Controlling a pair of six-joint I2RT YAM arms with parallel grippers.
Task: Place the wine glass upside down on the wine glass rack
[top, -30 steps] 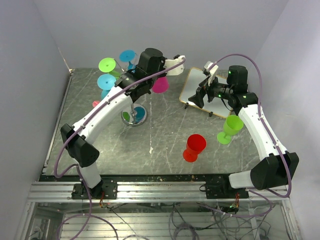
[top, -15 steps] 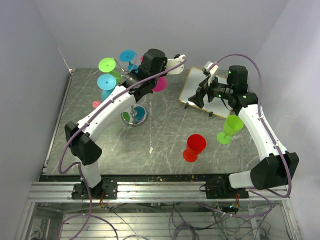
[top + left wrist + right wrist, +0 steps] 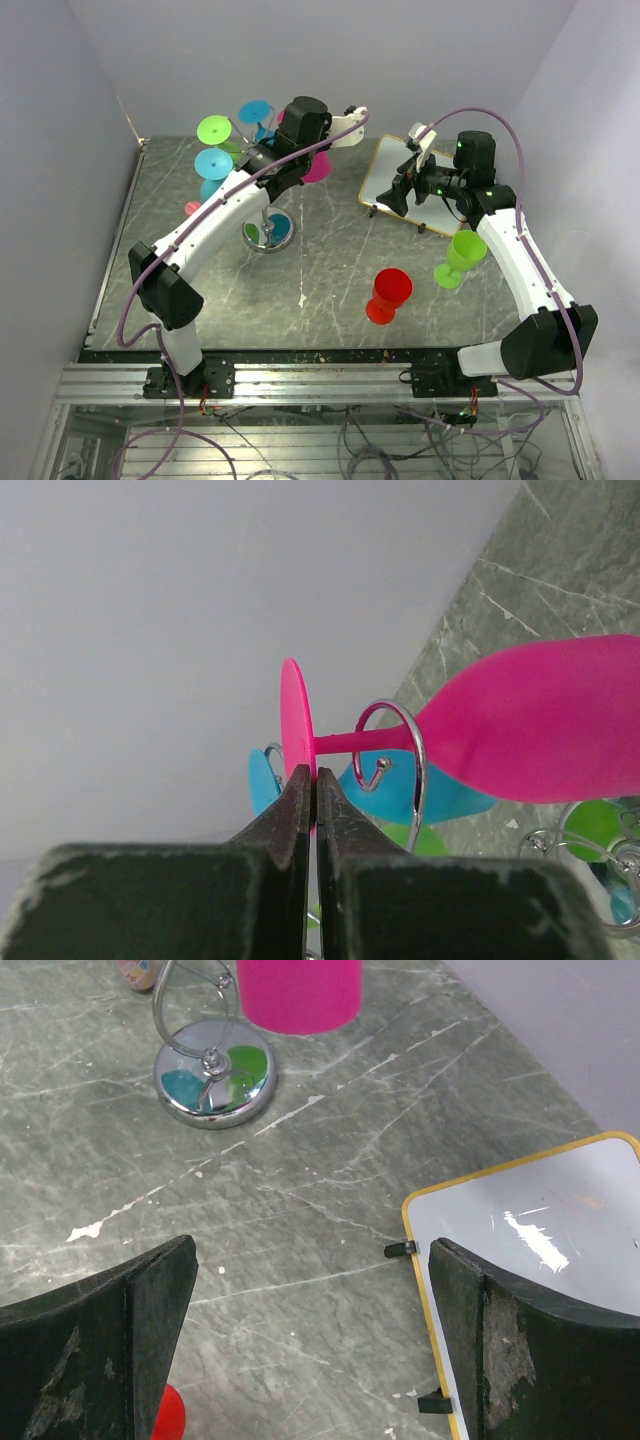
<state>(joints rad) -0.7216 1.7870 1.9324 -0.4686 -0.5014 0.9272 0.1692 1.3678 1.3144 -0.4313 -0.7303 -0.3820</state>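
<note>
From above, the left arm [image 3: 215,215] reached across the wine glass rack [image 3: 268,232], whose shiny round base stood on the grey-green marbled table [image 3: 330,270]. A pink wine glass [image 3: 322,168] hung at the right side of the rack, just under the arm's wrist. Two blue-footed glasses [image 3: 213,163] and a green-footed glass [image 3: 213,129] hung on the rack's far and left sides, their feet turned up. A red wine glass [image 3: 388,295] stood upright near the middle of the table. A green wine glass [image 3: 462,255] stood upright close beside the right arm. The right gripper [image 3: 392,200] hovered at the near edge of a white board with a yellow rim [image 3: 400,165].

In the left wrist view, the left gripper [image 3: 312,775] had its two fingers pressed together with the pink glass's foot between them. Their tips sat right at the pink glass's foot. The stem lay inside a curled wire arm of the rack, foot on one side and bowl on the other.

In the right wrist view, the right gripper's fingers [image 3: 100,1350] stood wide apart and empty above the table. The pink bowl hung mouth down above the table, beside the rack's base.
</note>
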